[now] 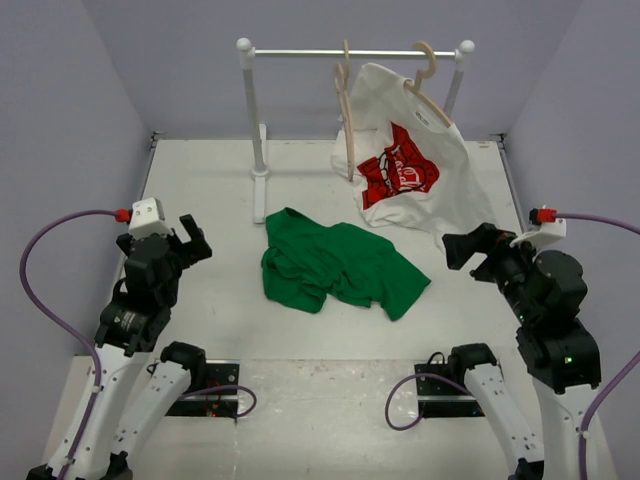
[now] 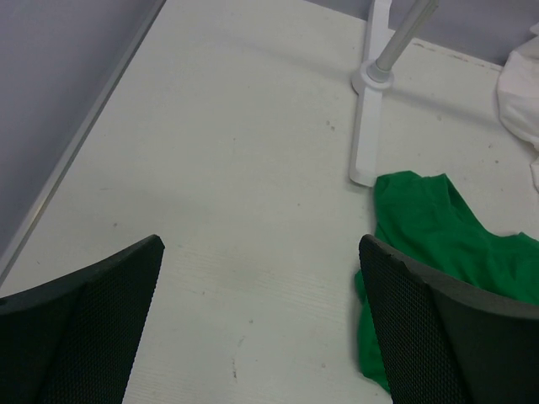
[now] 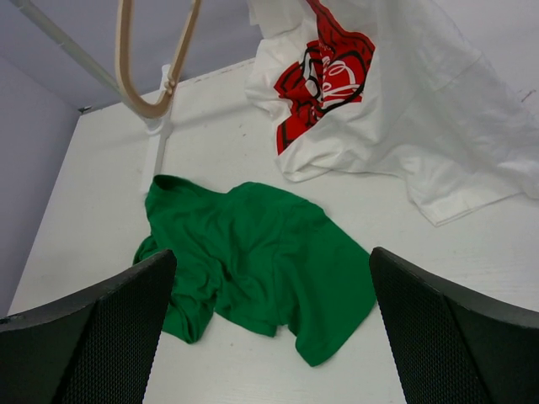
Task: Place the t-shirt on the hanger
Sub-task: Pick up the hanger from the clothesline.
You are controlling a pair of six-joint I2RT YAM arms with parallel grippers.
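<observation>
Now | t-shirt [image 1: 335,265] crumpled | long axis diagonal | collar far-left, by rack base [image 1: 260,196]

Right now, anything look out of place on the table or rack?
The green t-shirt lies crumpled in a heap on the table, not flat. The white t-shirt hangs lopsided, hem trailing onto the table. The bare hanger hangs from the rail.

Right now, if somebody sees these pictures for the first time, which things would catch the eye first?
The crumpled green t-shirt on the middle of the white table, bright against it. Behind it, a white t-shirt with a red graphic hangs from the rail, with a bare wooden hanger beside it.
</observation>
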